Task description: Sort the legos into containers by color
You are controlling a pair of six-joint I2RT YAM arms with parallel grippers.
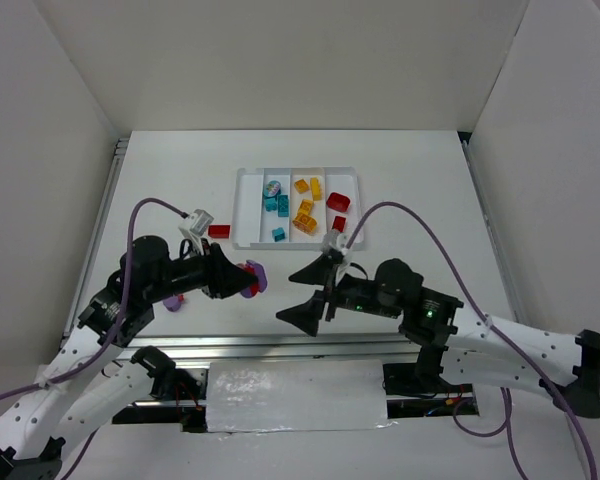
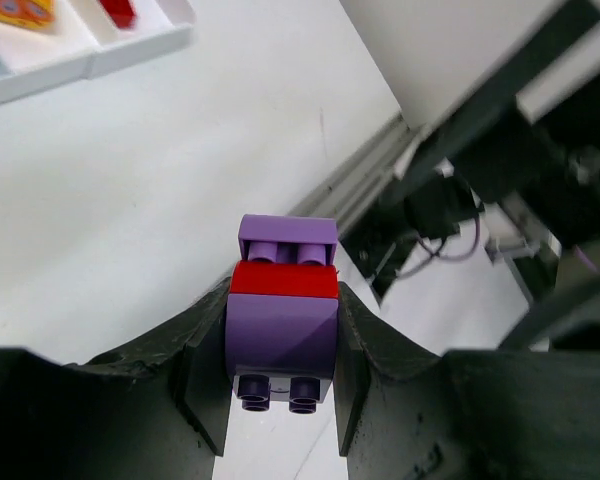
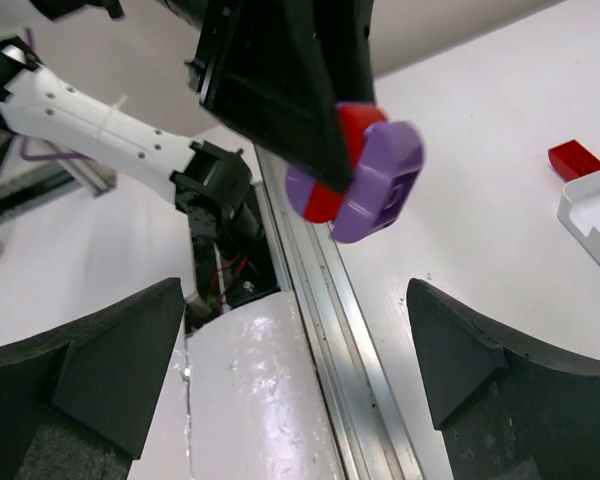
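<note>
Brick stack (image 2: 282, 320), purple over red over purple, is hanging above the surface (image 1: 400, 180), clamped in the left pincer (image 1: 242, 278) at roughly 7 o'clock from the white tray (image 1: 242, 210). Its fingers (image 2: 205, 360) are pressing the flanks of the rounded purple base. The red layer and the purple cap (image 2: 288, 238) are projecting past the tips.

Right pincer (image 1: 310, 290) is standing wide apart at 3 o'clock of the stack, gripping nothing.

Judgement: the brick stack is handling as light, rigid, glossy plastic. It is likely slippery on its curved faces and not fragile, with press-fit seams resisting separation. Best hold is looking like the cap's two flat sides, beyond the red seam, pulling straight along the studs.

One loose red brick (image 1: 219, 231) is lying just beside the tray's 8 o'clock corner.
</note>
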